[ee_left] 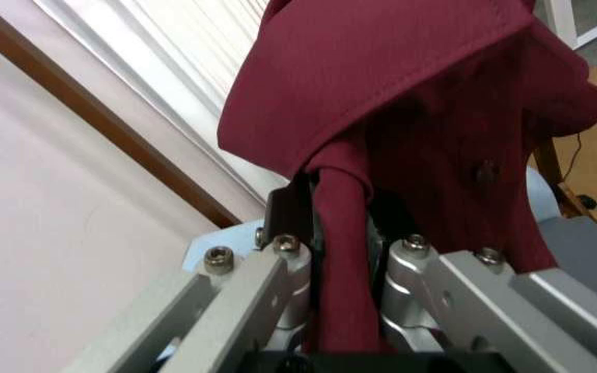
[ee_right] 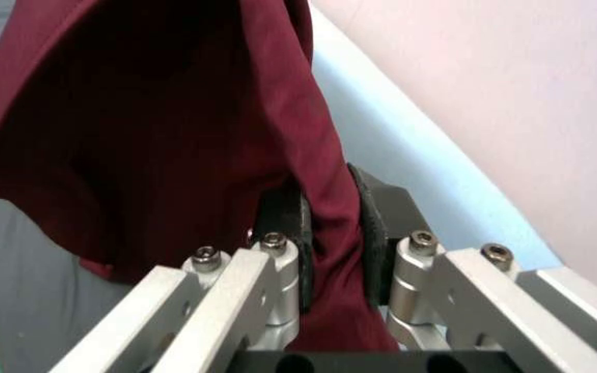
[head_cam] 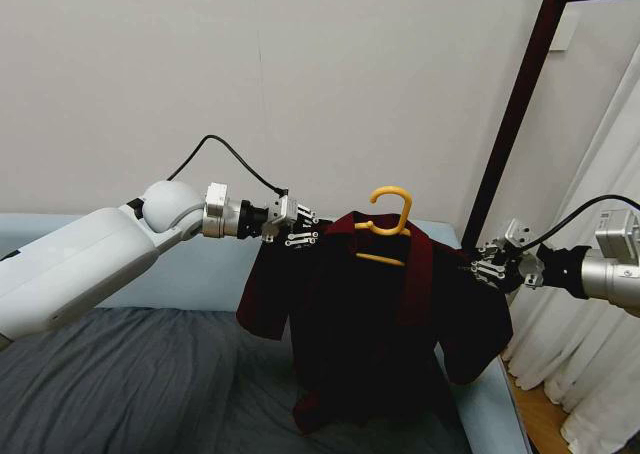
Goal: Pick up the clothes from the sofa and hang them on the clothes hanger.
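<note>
While both arms reach inward from the frame's sides in the head view, the shirt (head_cam: 370, 324) hangs spread between them at centre frame. The left gripper (head_cam: 298, 236), left of centre, clamps one shoulder of the shirt. In the left wrist view its jaws are closed on a fold of red cloth, with only the cloth between the pads (ee_left: 284, 210). The right gripper (head_cam: 482, 270), right of centre, clamps the other shoulder. The right wrist view shows its jaws closed likewise on a bunched fold. A yellow hanger (head_cam: 388, 219) sits in the collar, its hook rising above the shirt. The hem hangs low over the sofa (head_cam: 120, 394) at the frame's bottom; contact with the seat cannot be determined. A brown rack post (head_cam: 520, 104) runs diagonally through the upper right, behind the right gripper.
</note>
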Available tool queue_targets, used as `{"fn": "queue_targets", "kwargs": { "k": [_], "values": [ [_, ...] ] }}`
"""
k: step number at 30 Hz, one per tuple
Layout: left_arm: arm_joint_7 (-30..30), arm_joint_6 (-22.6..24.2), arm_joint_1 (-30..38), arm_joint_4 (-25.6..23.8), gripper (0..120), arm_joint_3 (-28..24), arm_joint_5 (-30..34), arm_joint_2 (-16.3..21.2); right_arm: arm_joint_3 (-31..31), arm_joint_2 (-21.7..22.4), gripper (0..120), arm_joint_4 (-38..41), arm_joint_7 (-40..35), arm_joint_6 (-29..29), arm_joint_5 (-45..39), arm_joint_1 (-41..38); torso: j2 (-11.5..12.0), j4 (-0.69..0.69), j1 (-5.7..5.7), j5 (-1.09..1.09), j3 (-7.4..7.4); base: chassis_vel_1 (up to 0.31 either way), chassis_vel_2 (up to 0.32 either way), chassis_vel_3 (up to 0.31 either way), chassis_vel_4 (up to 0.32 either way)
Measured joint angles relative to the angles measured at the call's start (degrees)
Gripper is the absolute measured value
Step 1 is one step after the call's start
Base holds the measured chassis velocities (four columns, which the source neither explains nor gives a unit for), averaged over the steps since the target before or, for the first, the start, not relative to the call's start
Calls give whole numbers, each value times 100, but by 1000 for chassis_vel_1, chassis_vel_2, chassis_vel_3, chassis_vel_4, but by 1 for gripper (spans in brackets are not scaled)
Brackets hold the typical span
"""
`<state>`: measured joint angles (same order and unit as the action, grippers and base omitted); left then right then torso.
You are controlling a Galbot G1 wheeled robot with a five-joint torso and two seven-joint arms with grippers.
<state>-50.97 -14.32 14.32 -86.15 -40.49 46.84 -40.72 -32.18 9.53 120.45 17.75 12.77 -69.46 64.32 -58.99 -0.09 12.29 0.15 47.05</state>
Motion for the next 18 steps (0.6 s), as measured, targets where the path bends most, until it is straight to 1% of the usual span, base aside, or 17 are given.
{"fn": "queue_targets", "kwargs": {
  "k": [2, 4, 5, 7, 8, 10, 11, 12, 13, 15, 16, 18],
  "values": [
    [73, -26, -3, -1, 7, -7, -6, 23, 70, 0, 11, 0, -132, -235, 54, 0, 0, 0, 0, 0, 0, 0, 0, 0, 0],
    [145, -50, -12, -4, 8, -6, -24, 34, 81, 0, 11, 1, -176, -298, 58, 0, 0, 1, 0, 1, 0, 0, 0, 0, 0],
    [332, -123, -40, -1, 13, -2, -73, 33, 86, 0, 11, -5, -197, -328, 58, -6, 0, 2, 0, 0, 0, 0, 0, 0, 0],
    [755, -281, -101, 13, 19, -12, -112, 25, 85, -3, 9, -36, -206, -370, 54, -14, 0, 1, 0, 0, 0, 0, 0, 0, 0],
    [755, -281, -101, 13, 19, -12, -112, 25, 85, -3, 9, -36, -206, -370, 54, -14, 0, 1, 0, 0, 0, 0, 0, 0, 0],
    [1041, -327, -167, 18, 30, -13, -125, 26, 74, -13, 8, -95, -213, -382, 33, -23, 0, 0, 0, 0, 0, 0, 0, 0, 0],
    [1092, -335, -192, 18, 32, -4, -128, 33, 61, -19, 8, -122, -215, -384, 8, -30, 0, 0, 0, 0, 0, 0, 0, 0, 0],
    [1110, -339, -201, 17, 38, 5, -130, 47, 54, -27, 8, -139, -220, -385, -13, -34, 0, 0, 0, 0, 0, 0, 0, 0, 0],
    [1110, -339, -201, 17, 38, 5, -130, 47, 54, -27, 8, -139, -220, -385, -13, -34, 0, 0, 0, 0, 0, 0, 0, 0, 0],
    [1116, -339, -206, 4, 48, 28, -135, 99, 53, -80, 8, -187, -250, -398, -24, -45, 0, 1, 0, 0, 0, 0, 0, 0, 0],
    [1116, -339, -206, 4, 48, 28, -135, 99, 53, -80, 8, -187, -250, -398, -24, -45, 0, 1, 0, 0, 0, 0, 0, 0, 0],
    [1104, -339, -207, -14, 58, 65, -135, 160, 55, -141, 8, -223, -293, -407, -28, -53, 0, 1, 0, 0, 0, 0, 0, 0, 0]
  ]
}}
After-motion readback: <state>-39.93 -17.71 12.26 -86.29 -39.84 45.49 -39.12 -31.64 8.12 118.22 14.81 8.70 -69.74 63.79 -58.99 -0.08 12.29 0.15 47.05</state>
